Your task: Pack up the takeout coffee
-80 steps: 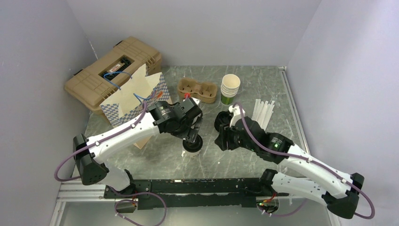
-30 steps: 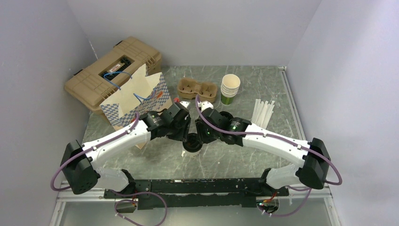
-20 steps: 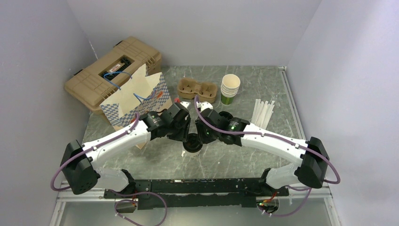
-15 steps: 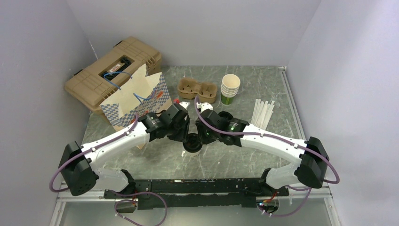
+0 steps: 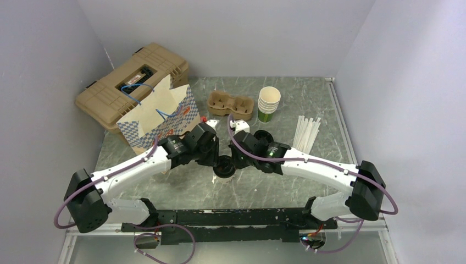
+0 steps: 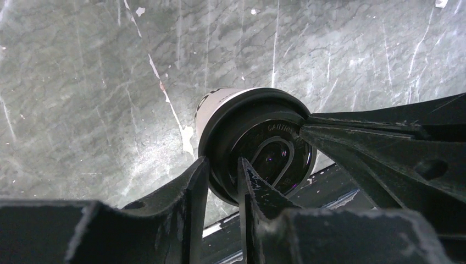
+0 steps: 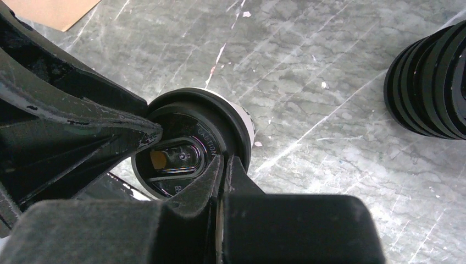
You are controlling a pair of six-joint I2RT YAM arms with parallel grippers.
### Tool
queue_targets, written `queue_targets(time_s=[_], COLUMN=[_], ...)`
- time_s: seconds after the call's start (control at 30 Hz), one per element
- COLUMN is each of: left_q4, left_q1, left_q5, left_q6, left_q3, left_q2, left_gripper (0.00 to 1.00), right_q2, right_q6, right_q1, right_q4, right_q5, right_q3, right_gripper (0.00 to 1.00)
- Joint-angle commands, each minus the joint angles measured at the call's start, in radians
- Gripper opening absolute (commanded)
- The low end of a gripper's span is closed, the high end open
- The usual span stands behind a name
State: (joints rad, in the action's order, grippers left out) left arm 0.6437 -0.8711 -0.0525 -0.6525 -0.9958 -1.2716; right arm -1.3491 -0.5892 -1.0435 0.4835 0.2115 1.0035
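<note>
Moved: right arm (image 5: 308, 162) swung from lid stack (image 7: 434, 82) over to cup (image 5: 224, 169).
Table (image 5: 286, 187): cup stands upright near the front middle.
Bag (image 5: 159, 113): well apart from cup; packing apparently not begun.
Lid (image 6: 258, 148): seated on cup.
Left jaws: narrow, still closing over lid rim.
Right jaws: closed, tips touching lid.
</note>
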Motion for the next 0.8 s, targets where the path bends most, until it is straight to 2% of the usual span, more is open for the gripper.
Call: queue_targets(time_s=[0.0,0.53,0.77], left_q4=[0.013,-0.032,-0.052], left_q1=[-0.006,-0.009,-0.032], left_q5=[0.043,0.069,0.065], left_q6=[-0.017,-0.058,-0.088], left_q3=[0.063,0.177,0.234], left_q2=[-0.033,-0.016,-0.034], left_gripper=[0.30,0.14,0.03], right_q2=[-0.087,-0.153,-0.177], right_q6=[-0.023,-0.072,-0.097], right_q1=[-0.046,-0.106,-0.129], right_q4=[0.116,0.111,0.096], right_q5=[-0.045,-0.102,-0.130], right_q3=[-0.069,-0.170,-0.204], right_gripper=[0.00,0.00,0.00])
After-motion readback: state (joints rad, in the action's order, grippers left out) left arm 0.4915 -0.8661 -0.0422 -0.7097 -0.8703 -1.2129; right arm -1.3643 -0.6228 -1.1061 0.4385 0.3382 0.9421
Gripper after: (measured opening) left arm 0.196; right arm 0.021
